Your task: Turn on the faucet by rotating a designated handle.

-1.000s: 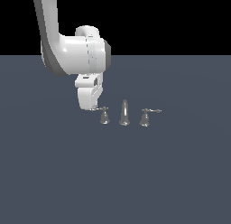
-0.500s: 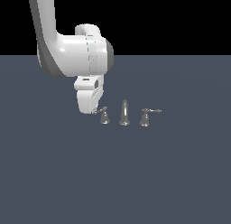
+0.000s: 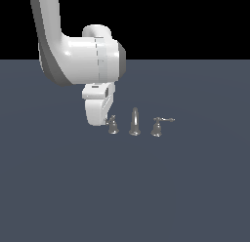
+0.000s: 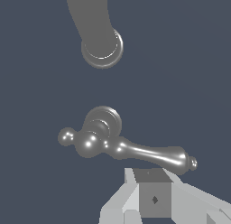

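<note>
Setting: a plain dark grey counter [image 3: 195, 187] under a black background, in a simulator's render.
Faucet: a tiny shiny grey metal three-piece set [image 3: 135, 124] stood on the counter, far smaller than the arm.
Spout: slim and upright [image 3: 134, 121], in the middle of the set; in the wrist view its round base [image 4: 102, 48] showed beyond the handle.
Handle: the bell-shaped knob [image 3: 113, 125] at the exterior view's left end of the set, just beside the arm's tip; in the wrist view its thin lever [image 4: 135, 151] lay flat, ending in a small ball.
Twin knob: at the exterior view's right end [image 3: 157, 127], its lever pointing toward the exterior view's right.
Arm: white [image 3: 83, 55], reaching down from the exterior view's upper left.
Jaws: the gripper [image 3: 102, 118] hung low, close against the handle; one pale finger [image 4: 151, 198] sat just beside the lever, contact unclear; open or closed could not be told.
Writing: no brand, label or lettering could be read.
</note>
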### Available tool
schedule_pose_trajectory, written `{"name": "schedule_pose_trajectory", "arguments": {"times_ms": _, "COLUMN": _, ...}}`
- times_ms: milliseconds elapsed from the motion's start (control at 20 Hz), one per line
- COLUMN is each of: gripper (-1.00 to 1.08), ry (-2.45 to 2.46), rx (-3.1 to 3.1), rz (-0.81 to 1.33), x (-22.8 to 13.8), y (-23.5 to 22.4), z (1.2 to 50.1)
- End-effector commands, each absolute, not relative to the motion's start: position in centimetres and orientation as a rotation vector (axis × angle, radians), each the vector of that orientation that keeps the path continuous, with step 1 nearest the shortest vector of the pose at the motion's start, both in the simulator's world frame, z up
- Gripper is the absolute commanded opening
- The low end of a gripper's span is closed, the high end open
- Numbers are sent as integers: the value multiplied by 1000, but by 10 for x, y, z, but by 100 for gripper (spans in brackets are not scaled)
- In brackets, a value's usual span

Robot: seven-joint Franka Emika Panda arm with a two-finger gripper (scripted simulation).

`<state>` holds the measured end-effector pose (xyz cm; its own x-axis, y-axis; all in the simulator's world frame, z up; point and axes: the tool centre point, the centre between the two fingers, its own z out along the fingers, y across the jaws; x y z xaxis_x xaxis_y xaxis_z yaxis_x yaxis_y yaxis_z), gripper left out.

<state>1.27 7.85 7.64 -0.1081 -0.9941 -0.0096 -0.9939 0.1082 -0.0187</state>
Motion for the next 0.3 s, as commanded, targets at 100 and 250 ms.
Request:
{"name": "schedule_pose_trajectory", "arguments": {"times_ms": 100, "gripper": -100, "ry": 2341, "rx": -2091, "rz": -3, "x": -5, "y": 61, "z": 76}}
{"name": "schedule_pose_trajectory", "arguments": {"times_ms": 250, "gripper": -100, "ry": 2340, "rx": -2096, "rz": 0, "x": -11, "y": 56, "z": 77}}
